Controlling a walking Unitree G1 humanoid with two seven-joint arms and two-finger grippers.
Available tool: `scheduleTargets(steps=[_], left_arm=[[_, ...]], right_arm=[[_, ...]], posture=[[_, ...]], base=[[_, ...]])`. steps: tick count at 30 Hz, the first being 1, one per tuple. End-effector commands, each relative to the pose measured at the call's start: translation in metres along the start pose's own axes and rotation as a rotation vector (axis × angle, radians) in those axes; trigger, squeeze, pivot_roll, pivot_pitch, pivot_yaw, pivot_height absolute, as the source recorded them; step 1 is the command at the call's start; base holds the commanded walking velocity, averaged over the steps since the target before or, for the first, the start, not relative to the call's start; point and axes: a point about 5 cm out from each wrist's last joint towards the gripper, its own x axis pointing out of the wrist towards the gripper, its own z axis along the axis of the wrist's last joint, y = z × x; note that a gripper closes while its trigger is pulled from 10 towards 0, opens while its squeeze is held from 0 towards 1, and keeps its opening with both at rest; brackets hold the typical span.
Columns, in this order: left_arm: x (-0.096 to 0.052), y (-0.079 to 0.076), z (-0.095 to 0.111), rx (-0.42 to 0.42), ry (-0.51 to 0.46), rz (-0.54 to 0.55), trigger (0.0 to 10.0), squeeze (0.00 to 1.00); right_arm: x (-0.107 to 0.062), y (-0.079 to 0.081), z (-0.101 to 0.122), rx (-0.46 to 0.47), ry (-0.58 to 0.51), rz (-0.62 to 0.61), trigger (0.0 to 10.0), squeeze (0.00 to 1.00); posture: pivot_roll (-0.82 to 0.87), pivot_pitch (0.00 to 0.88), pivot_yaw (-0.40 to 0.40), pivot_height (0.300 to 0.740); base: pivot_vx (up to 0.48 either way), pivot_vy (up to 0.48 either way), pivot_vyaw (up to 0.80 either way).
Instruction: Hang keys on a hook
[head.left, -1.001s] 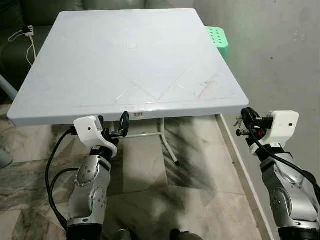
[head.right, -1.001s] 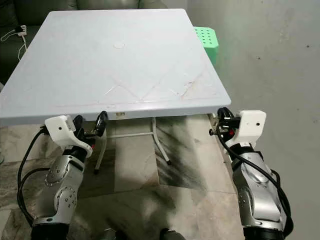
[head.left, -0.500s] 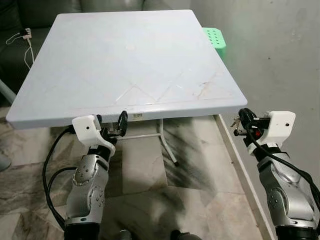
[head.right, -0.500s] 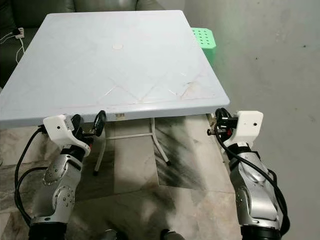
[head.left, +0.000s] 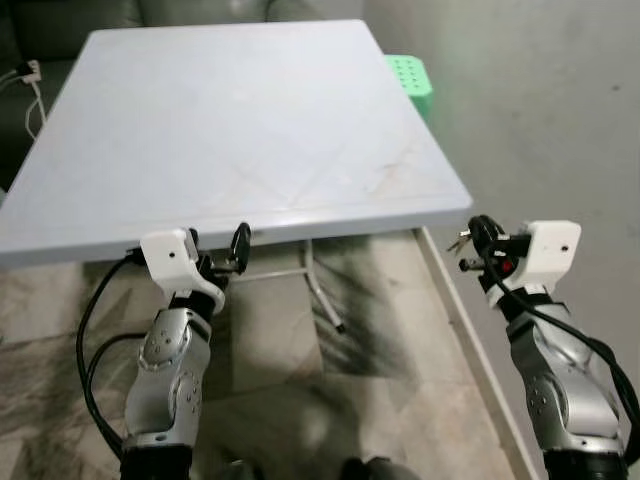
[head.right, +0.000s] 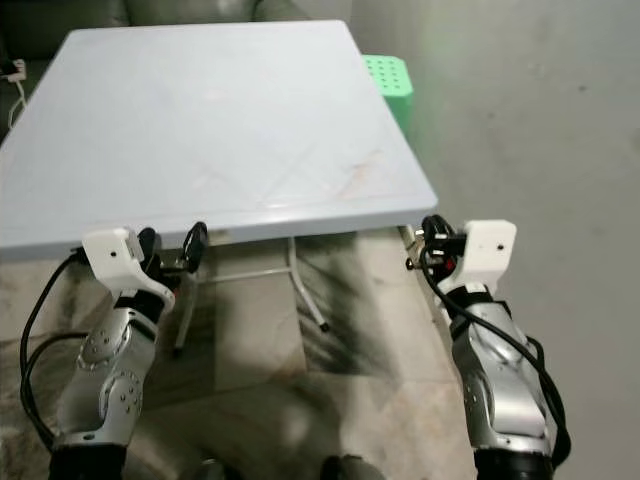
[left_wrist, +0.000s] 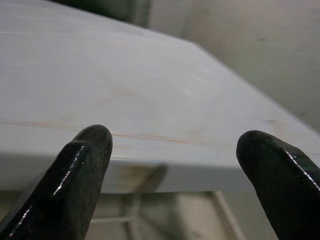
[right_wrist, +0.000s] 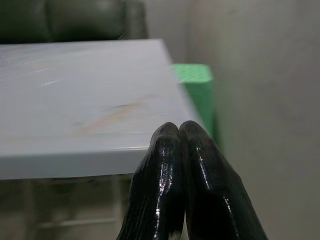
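Two grippers hover at the table near edge: right gripper, jaws clamped on the keys off the near right corner; left gripper, jaws apart, empty. Keys look light, rigid, jangly; best pinched by the ring.

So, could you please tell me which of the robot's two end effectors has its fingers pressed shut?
The right end effector: its two black fingers touch, whereas the left end effector has fingers spread wide apart.

Pale table, green stool beside
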Motion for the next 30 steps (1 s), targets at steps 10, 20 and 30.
scheduleTargets(steps=[10, 20, 30], left_arm=[[-0.0004, -0.0101, -0.003, -0.056, 0.005, -0.025, 10.0, 0.0], [-0.0022, -0.0085, -0.0037, -0.063, 0.004, 0.0, 10.0, 0.0], [-0.0021, -0.0075, -0.0041, -0.084, 0.007, 0.009, 10.0, 0.0]], right_arm=[[-0.0043, -0.0088, -0.0027, -0.017, 0.015, -0.023, 10.0, 0.0], [-0.0052, -0.0104, -0.0016, -0.02, 0.013, -0.022, 10.0, 0.0], [-0.0051, -0.0099, 0.002, -0.004, -0.011, -0.011, 10.0, 0.0]], posture=[[-0.02, 0.118, -0.051, 0.74], [-0.02, 0.127, -0.057, 0.74], [-0.03, 0.122, -0.061, 0.74]], base=[[0.0, -0.192, -0.77], [0.0, 0.0, -0.63], [0.0, 0.0, 0.0]])
